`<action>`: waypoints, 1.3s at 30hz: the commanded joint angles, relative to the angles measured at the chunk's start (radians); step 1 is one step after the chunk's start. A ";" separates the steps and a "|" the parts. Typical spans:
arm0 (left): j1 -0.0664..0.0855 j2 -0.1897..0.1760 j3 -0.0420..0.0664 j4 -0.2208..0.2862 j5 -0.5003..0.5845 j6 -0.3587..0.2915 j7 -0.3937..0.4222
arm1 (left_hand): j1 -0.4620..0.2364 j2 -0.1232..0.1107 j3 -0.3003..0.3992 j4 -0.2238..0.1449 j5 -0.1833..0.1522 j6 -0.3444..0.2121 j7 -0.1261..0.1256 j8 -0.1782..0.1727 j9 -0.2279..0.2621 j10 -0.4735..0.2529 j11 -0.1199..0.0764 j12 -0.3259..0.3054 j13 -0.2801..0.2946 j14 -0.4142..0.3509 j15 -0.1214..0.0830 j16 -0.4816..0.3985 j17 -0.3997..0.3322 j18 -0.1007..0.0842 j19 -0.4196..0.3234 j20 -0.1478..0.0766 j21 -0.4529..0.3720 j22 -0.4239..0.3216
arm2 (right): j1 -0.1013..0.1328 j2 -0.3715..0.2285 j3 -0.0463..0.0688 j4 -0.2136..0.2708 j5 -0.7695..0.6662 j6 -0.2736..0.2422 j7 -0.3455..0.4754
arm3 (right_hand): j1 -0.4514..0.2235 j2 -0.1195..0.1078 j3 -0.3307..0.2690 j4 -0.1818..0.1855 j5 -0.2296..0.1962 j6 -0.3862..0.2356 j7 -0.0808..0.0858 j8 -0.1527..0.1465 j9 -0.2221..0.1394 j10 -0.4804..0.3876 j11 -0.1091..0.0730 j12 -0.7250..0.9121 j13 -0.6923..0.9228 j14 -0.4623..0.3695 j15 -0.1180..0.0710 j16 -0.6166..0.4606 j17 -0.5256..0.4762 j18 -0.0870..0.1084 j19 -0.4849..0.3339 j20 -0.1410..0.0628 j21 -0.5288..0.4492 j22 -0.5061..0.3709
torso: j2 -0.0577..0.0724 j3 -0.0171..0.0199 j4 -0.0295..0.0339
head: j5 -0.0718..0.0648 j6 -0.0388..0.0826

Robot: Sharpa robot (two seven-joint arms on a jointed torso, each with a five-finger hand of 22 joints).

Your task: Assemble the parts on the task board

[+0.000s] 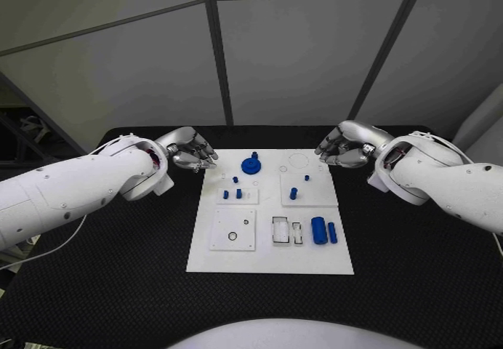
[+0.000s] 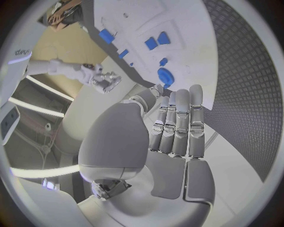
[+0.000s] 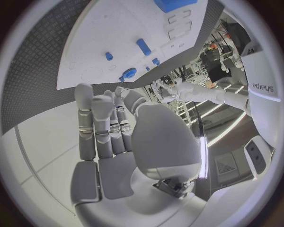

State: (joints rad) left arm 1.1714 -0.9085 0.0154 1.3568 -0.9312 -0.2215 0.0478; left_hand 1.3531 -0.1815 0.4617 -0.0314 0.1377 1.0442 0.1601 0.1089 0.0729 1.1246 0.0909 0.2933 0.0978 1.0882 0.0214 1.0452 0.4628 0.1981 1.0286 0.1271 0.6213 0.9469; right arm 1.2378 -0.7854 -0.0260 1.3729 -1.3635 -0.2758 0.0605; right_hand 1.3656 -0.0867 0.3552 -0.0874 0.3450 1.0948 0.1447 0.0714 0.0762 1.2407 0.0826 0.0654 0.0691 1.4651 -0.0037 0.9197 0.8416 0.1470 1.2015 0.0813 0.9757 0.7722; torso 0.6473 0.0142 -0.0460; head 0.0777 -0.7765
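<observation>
Task board [image 1: 270, 247] holds blue parts [image 1: 318, 230] — hands apart.

Grey panelled wall [image 1: 294, 58] — black table [image 1: 419, 247]

I can't make out the faint outlines on the task board [image 1: 270, 254], near its far right corner and on the lower left plate; too small to tell. The small blue pegs [image 1: 237, 193] are short and stand upright. From the right wrist camera a blue part [image 3: 172, 4] is cut off at the picture's rim. My left hand [image 1: 192, 153] and right hand [image 1: 343, 147] have their palms turned away, so I can't see inside the fingers from the head camera.
</observation>
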 commanded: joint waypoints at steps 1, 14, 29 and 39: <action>-0.001 -0.022 0.001 0.054 0.447 -0.111 0.149 | 0.004 0.014 -0.007 0.001 -0.002 0.014 0.001 0.007 0.000 0.006 0.002 0.007 0.002 -0.012 0.000 -0.028 -0.016 -0.015 -0.012 -0.002 -0.023 -0.015 | -0.008 0.002 0.000 0.018 -0.238 0.010 -0.075 | -0.011 -0.009 0.015 0.002 -0.016 -0.003 0.007 -0.007 -0.002 -0.031 0.005 -0.003 -0.002 0.056 0.003 0.093 0.088 -0.017 0.026 0.006 0.080 0.093 | 0.002 -0.0004 -0.0004 | -0.016 0.007; -0.012 -0.060 0.001 0.194 0.744 -0.143 0.308 | -0.006 0.022 -0.032 0.009 0.002 0.023 -0.001 0.014 -0.001 0.010 0.000 0.018 0.010 -0.028 0.003 -0.075 -0.042 -0.016 -0.023 0.002 -0.076 -0.049 | -0.048 0.046 -0.002 0.009 -0.349 0.009 -0.131 | -0.031 -0.046 0.058 0.013 -0.023 -0.054 0.032 -0.009 -0.007 -0.107 0.027 -0.002 -0.003 0.051 0.025 0.293 0.273 -0.040 0.069 0.029 0.234 0.274 | 0.003 -0.0005 0.0001 | -0.027 0.009; -0.015 -0.069 0.001 0.226 0.804 -0.150 0.346 | 0.000 0.026 -0.032 0.006 0.004 0.021 0.001 0.013 -0.002 0.005 0.002 0.018 0.011 -0.031 0.004 -0.082 -0.046 -0.016 -0.024 0.003 -0.084 -0.054 | -0.073 0.109 -0.008 -0.046 -0.382 0.025 -0.145 | -0.026 -0.049 0.074 0.013 -0.024 -0.067 0.038 -0.007 -0.006 -0.121 0.032 0.000 -0.001 0.051 0.031 0.349 0.325 -0.046 0.082 0.037 0.274 0.322 | 0.002 -0.0012 -0.0001 | -0.023 0.004; -0.015 -0.070 0.001 0.231 0.811 -0.150 0.345 | 0.001 0.028 -0.033 0.005 0.005 0.020 0.002 0.013 -0.002 0.003 0.003 0.018 0.011 -0.032 0.005 -0.085 -0.048 -0.017 -0.024 0.003 -0.087 -0.055 | -0.079 0.134 -0.008 -0.077 -0.384 0.053 -0.146 | -0.022 -0.043 0.085 0.013 -0.026 -0.062 0.039 -0.004 -0.004 -0.117 0.032 0.003 0.000 0.050 0.031 0.363 0.336 -0.048 0.086 0.039 0.287 0.337 | 0.002 -0.0006 -0.0009 | -0.019 0.000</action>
State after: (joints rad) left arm 1.1555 -0.9780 0.0151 1.5849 -0.1365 -0.3683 0.3696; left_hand 1.3529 -0.1628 0.4355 -0.0247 0.1377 1.0632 0.1589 0.1164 0.0724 1.1333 0.0897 0.3089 0.1071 1.0632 0.0286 0.9665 0.4166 0.1997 1.0126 0.1289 0.5404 0.8932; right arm 1.1571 -0.6531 -0.0343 1.2999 -1.7345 -0.2455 -0.0799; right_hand 1.3354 -0.1275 0.4363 -0.0754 0.3251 1.0346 0.1815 0.0657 0.0705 1.1252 0.1161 0.0654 0.0679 1.4632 0.0197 1.2776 1.1769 0.1162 1.2820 0.1185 1.2589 1.1080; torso 0.6494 0.0135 -0.0461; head 0.0583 -0.7756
